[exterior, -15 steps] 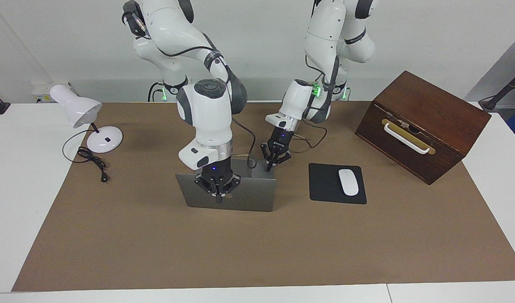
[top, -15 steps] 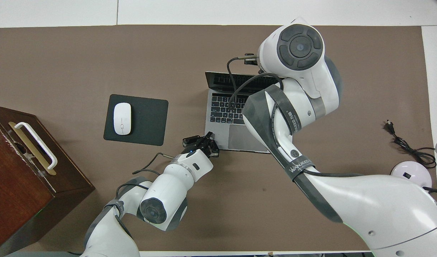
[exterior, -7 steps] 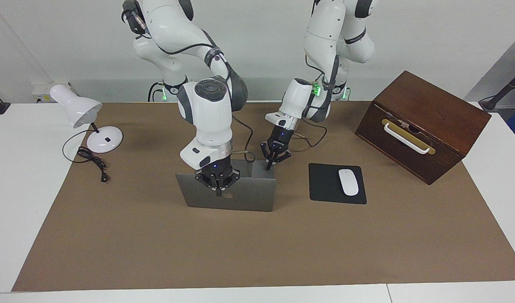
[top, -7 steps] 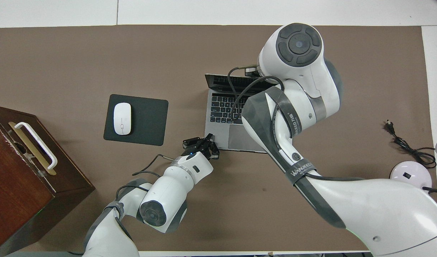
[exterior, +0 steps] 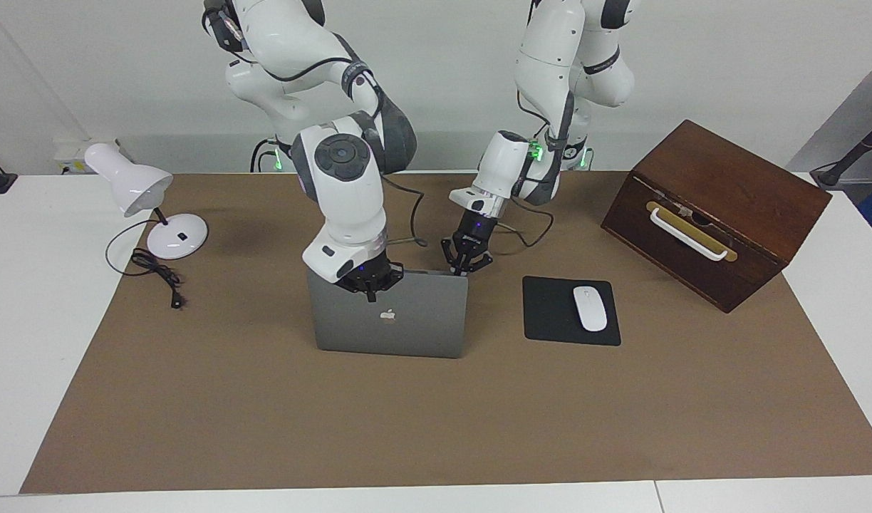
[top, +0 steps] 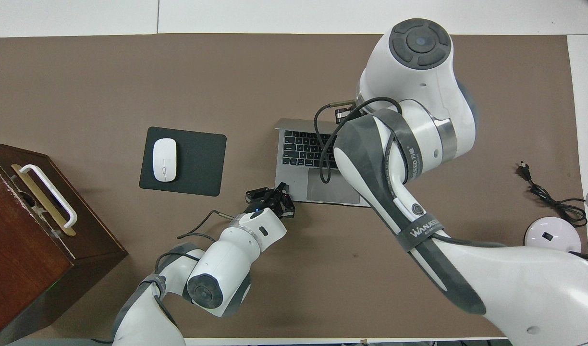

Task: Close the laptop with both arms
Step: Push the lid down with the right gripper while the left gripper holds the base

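While the laptop (exterior: 407, 328) stands open on the brown mat (exterior: 265, 427) in the middle of the bench (exterior: 37, 299), I read the facing view first. Its lid is close to upright, logo side to the camera. My right tool (exterior: 370, 288) sits at the lid's twelve o'clock edge, a little toward eleven. It is clenched on nothing, tips together and lying against the lid's outer face just above the logo. My left tool (exterior: 466, 267) hangs at the lid's one o'clock corner, pointing down on the keyboard side. It is clenched on nothing too. At the laptop's three o'clock lies the black pad (exterior: 550, 313) with the white mouse (exterior: 590, 308) on it. At the pad's one o'clock is the wooden box (exterior: 721, 214). The white lamp (exterior: 151, 206) stands at the laptop's ten o'clock, well apart from it.

Seen from overhead, the laptop (top: 299, 149) shows its keyboard and trackpad, with the lid only a thin strip at the twelve o'clock edge. My right arm covers the half toward three o'clock and hides its own tool. My left tool (top: 277, 192) is at the base's seven o'clock corner. Whether it touches the corner I cannot make out. The pad (top: 198, 158) and mouse (top: 164, 159) lie at the laptop's nine o'clock, with a strip of bare mat between.
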Robot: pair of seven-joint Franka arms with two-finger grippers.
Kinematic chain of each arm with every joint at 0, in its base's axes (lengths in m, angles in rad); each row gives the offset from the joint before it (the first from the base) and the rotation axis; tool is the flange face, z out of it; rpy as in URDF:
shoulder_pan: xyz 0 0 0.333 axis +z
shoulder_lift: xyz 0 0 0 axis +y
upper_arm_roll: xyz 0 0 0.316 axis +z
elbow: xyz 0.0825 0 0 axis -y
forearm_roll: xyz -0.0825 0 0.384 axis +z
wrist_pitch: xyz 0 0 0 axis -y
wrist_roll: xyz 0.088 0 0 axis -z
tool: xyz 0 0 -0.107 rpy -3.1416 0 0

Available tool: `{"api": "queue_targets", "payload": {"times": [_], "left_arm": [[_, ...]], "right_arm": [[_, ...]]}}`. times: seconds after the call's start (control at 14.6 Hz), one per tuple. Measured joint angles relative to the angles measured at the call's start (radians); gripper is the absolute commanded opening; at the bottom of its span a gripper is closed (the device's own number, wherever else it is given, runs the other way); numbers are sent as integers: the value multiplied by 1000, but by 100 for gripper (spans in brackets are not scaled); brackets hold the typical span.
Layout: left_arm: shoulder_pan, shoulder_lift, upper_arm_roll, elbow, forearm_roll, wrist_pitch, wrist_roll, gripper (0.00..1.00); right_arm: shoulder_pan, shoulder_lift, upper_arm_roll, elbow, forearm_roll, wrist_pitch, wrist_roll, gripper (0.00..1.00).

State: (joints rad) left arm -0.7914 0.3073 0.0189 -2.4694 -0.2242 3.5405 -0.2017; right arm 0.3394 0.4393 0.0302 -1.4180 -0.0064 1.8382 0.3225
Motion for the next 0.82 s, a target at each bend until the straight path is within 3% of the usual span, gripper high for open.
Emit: {"api": "queue_targets", "payload": {"times": [0.48,0.82], "left_arm": [[-5,-11,0,-16,0,1,12,0],[-7,-14,0,-20,0,2,22,0]], "right_arm": [[-31,-9,1,-59,46,-22,-31,0],[-26,-12,7,-134,54,72,-31,0]]}}
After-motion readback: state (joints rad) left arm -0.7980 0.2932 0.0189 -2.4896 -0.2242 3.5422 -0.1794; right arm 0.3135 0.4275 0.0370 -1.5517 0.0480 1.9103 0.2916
